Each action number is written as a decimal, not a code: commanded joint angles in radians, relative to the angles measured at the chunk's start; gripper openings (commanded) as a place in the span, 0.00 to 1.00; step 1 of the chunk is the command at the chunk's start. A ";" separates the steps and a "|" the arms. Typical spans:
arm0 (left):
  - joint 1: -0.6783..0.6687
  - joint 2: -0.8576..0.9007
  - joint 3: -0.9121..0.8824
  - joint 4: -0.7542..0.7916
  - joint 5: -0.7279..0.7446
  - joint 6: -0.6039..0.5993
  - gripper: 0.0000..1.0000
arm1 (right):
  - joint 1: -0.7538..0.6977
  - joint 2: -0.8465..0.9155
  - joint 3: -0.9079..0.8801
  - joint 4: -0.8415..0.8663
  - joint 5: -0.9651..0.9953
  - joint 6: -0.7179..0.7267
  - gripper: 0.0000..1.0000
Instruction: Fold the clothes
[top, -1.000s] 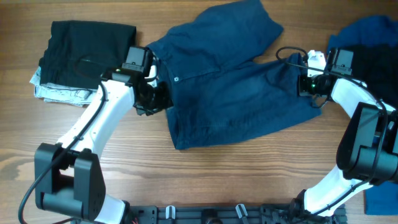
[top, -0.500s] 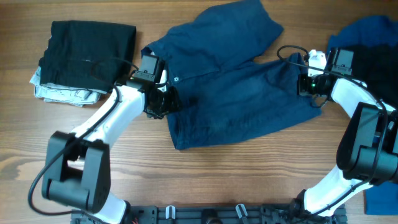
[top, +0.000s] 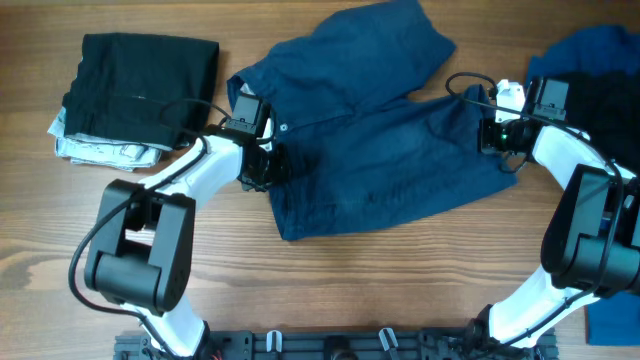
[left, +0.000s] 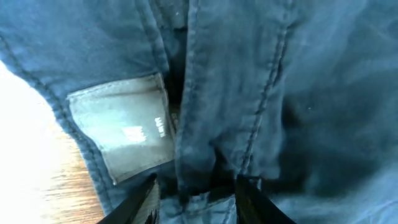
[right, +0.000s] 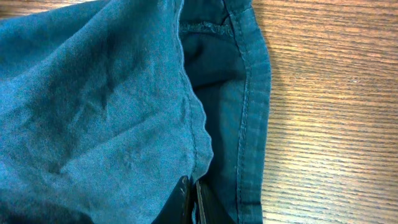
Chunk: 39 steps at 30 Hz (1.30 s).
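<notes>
In the overhead view's left centre, my left gripper (top: 260, 166) is closing on the navy trousers (top: 370, 150) at the waistband. At right, my right gripper (top: 497, 132) is clamped on their hem.

label (left: 124, 127) — print unreadable | pale garment (top: 92, 150) — mostly under black garment (top: 140, 75)

L arm (top: 185, 178) reaches in from bottom-left, elbow bent. L gripper (left: 196, 198) sits low on the trousers (top: 380, 150), jaws partway apart w/ cloth bunched between, can't tell if pinched. R arm (top: 585, 190) comes up the right side, R gripper (right: 191, 200) pointing left, jaws closed tight on the trousers' edge.
</notes>
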 joint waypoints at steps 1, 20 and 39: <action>-0.001 0.027 -0.010 0.002 0.011 -0.016 0.35 | -0.003 0.006 -0.008 0.006 0.005 0.016 0.04; 0.032 -0.180 -0.009 -0.117 0.073 -0.014 0.04 | -0.003 -0.012 -0.006 0.012 -0.033 0.026 0.05; 0.034 -0.188 -0.010 -0.224 -0.074 -0.015 0.04 | -0.003 -0.107 -0.007 -0.080 0.170 -0.008 0.04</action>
